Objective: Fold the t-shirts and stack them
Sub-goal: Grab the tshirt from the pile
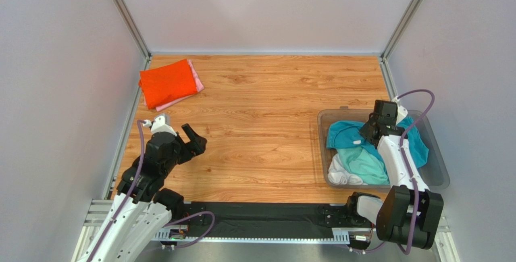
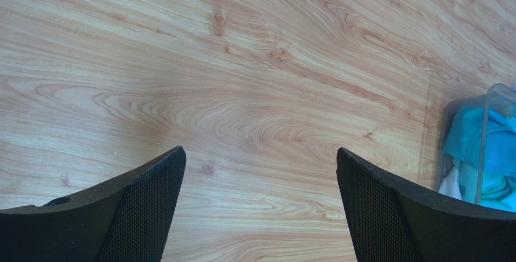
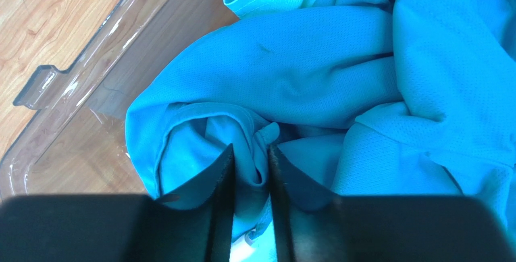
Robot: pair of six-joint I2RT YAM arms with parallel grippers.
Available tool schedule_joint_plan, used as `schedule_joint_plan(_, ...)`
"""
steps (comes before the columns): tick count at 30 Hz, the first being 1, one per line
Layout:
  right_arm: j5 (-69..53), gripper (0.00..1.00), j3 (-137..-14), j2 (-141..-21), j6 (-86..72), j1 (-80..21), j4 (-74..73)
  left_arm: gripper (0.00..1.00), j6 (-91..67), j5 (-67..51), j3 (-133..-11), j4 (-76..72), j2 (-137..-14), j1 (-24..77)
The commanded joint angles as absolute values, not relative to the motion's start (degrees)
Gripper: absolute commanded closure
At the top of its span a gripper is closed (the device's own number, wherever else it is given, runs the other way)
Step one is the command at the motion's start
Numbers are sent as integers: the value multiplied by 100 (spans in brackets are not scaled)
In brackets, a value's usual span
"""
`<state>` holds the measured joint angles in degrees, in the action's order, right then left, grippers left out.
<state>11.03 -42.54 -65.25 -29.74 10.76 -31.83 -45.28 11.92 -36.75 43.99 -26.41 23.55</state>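
Teal mesh-knit t-shirt [image 3: 315, 62] lies crumpled in clear plastic bin [image 3: 60, 74] at right side of wooden table [image 1: 272, 105], with mint-green shirt [image 1: 366, 162] and white shirt [image 1: 340, 174] at bin's near end. My right gripper [image 3: 249, 153] is down in bin, jaws nearly together, fold of teal cloth pinched between. My left gripper [image 2: 259, 151] is spread wide, holding nothing, above wood at near left. Orange-red folded shirt [image 1: 166, 83] sits on pink shirt [image 1: 195, 77], far left corner.
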Motion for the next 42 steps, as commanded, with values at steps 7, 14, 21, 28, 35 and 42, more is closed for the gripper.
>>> schedule_joint_plan(7, 1124, 99, -4411, -5846, -2944, 1116, -3251, 0, -4588, 1213, -3682, 4447, -2593, 2338)
schedule_joint_plan(14, 906, 100, -5507, -4687, -2769, 1116, -4006, 0, -4641, 1239, -3595, 4430, -2444, 2338)
schedule_joint_plan(21, 528, 100, -7238, -4394, -2760, 1116, -4526, 0, -4614, 1318, -3603, 4386, -2241, 2338)
schedule_joint_plan(28, -473, 100, -8700, -4693, -2935, 1116, -4685, 0, -4667, 1275, -3542, 4377, -2136, 2338)
schedule_joint_plan(35, -1695, 100, -10483, -5501, -3146, 1107, -4580, 0, -4667, 1222, -3516, 4359, -2215, 2338)
schedule_joint_plan(42, -3812, 100, -11567, -6223, -4410, 1099, -3369, 0, -4684, 1222, -3489, 4351, -2311, 2338)
